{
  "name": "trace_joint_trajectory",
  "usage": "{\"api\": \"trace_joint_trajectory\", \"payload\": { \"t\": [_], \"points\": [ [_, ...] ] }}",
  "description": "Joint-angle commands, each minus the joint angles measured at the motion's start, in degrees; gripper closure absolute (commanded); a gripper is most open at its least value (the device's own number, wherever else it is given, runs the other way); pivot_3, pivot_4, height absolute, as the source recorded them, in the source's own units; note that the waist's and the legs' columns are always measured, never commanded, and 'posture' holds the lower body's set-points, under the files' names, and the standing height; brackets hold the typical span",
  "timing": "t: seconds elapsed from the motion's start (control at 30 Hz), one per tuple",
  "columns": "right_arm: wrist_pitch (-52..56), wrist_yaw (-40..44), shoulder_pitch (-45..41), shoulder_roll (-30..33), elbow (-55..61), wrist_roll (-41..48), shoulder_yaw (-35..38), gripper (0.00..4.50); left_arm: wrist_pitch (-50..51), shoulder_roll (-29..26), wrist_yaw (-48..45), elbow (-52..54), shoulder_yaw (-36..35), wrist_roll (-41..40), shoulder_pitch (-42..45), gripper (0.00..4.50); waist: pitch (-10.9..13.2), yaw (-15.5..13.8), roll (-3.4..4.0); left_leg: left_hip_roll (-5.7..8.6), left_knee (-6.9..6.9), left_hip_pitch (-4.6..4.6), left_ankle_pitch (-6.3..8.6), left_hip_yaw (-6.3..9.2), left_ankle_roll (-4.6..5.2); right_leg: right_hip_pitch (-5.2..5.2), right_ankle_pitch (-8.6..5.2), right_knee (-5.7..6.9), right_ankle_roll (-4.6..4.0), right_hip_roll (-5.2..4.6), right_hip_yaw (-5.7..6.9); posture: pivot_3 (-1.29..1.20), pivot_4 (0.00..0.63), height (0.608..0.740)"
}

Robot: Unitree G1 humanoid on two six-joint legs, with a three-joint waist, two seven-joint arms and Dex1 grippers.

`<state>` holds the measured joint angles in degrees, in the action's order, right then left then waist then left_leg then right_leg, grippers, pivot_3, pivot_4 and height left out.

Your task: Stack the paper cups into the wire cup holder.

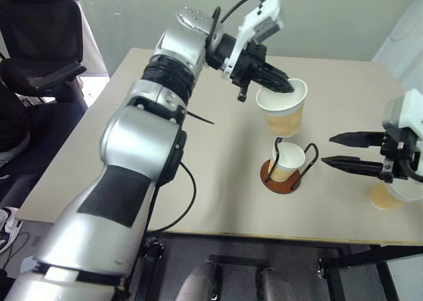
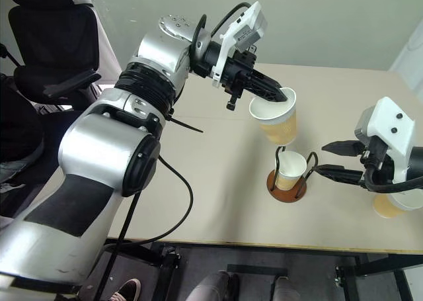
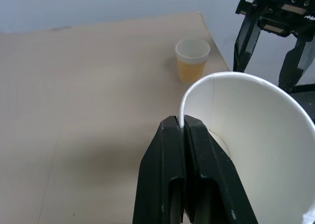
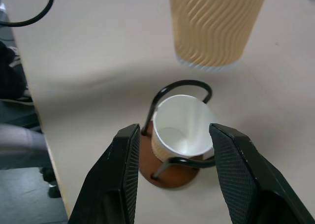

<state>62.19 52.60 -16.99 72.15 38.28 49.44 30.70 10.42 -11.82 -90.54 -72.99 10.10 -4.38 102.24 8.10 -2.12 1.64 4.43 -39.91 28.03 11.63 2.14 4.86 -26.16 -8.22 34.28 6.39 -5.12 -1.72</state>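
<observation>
Reaching in from the left over a tan table (image 1: 132, 169), the left gripper (image 1: 281, 86) pinching shut on the rim of a held cup (image 1: 284, 112), one finger inside and one outside, probably so the cup hangs upright with its open mouth facing up and its bottom free to drop into another. Hanging in the air roughly straight above the wire cup holder (image 1: 289, 171). Sitting near the table's middle, toward the near edge, the holder already carrying a seated cup (image 1: 288, 161) between its two black wire loops on the reddish-brown base. Hovering just right of the holder, the right gripper (image 1: 344, 150) standing half open and holding nothing, fingers pointing left at the holder, perhaps waiting to steady it. Standing farther right, beside the right gripper and close to the table's right edge, a third cup (image 2: 390, 205), partly hidden. Leaving plenty of bare tabletop to the left and far side, but tight room between holder, right gripper and near edge.
</observation>
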Motion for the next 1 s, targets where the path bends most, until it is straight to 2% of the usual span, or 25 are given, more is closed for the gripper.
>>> {"api": "trace_joint_trajectory", "payload": {
  "t": [0.03, 0.53, 1.0],
  "points": [
    [-1.2, -1.1, -0.2, 0.3, 1.1, 0.1, 2.5, 2.26, -1.4, 1.2, -2.0, 1.0, -0.7, 0.6, 0.2, 4.49, 0.0, 0.0, 0.00, -0.01, -0.13, 0.00, 0.05, -0.01, 0.01, 0.03, -0.03, 0.09, 0.02, 0.03, 0.01, 0.00, 0.150, 0.740],
    [1.3, -6.9, 2.1, -2.5, 6.4, 4.8, 6.4, 2.26, -3.9, 5.0, -1.0, 0.6, -0.7, 4.0, -1.5, 4.49, 0.0, -0.2, 0.00, 0.04, -0.45, -0.04, 0.10, -0.35, -0.09, 0.18, 0.22, 0.22, 0.61, -0.07, -0.17, 0.00, 0.150, 0.740],
    [2.1, -11.3, 2.3, -1.8, 7.0, 9.5, 7.0, 2.26, -6.6, 6.6, 3.8, -0.8, -1.6, 6.1, -2.3, 4.49, 0.0, -0.1, 0.00, 0.03, -0.46, -0.06, -0.06, -0.51, -0.20, 0.15, 0.45, 0.19, 1.01, -0.08, -0.32, 0.00, 0.150, 0.740]
  ]
}}
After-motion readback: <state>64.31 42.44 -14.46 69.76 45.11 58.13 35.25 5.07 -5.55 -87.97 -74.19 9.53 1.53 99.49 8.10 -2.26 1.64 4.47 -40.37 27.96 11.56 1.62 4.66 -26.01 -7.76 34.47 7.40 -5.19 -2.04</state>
